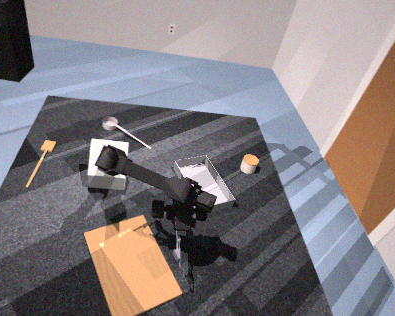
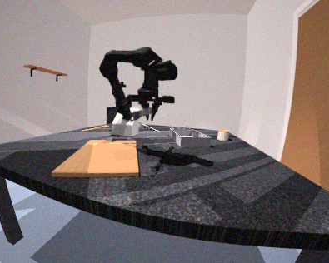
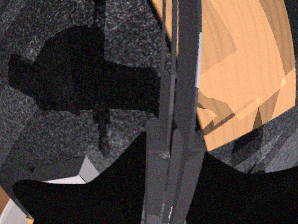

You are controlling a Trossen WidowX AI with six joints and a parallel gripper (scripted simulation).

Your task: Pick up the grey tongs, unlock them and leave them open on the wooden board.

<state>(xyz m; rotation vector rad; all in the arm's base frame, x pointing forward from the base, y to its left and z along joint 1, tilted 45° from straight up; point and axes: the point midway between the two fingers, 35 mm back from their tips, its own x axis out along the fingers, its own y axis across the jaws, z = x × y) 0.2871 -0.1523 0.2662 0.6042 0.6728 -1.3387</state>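
Observation:
The grey tongs (image 1: 177,253) (image 2: 142,113) (image 3: 187,85) are held in the air by my gripper (image 1: 179,231) (image 2: 152,114) (image 3: 158,137), which is shut on them. Their two arms run close together, upward through the wrist view. They look roughly level in the exterior view; which end is the hinge is not clear, and the lock cannot be made out. The wooden board (image 1: 132,280) (image 2: 97,160) (image 3: 255,45) lies on the table beside and below the tongs. The roasting tin (image 1: 228,203) (image 2: 193,142) (image 3: 90,169) has no tongs on it.
A white block (image 1: 107,181) (image 2: 124,129) stands under the arm's base. A ladle (image 1: 134,138) lies behind it, and a wooden spatula (image 1: 37,168) (image 2: 95,127) lies at the left. A pale jar with an orange top (image 1: 249,165) (image 2: 223,136) stands right of the tin.

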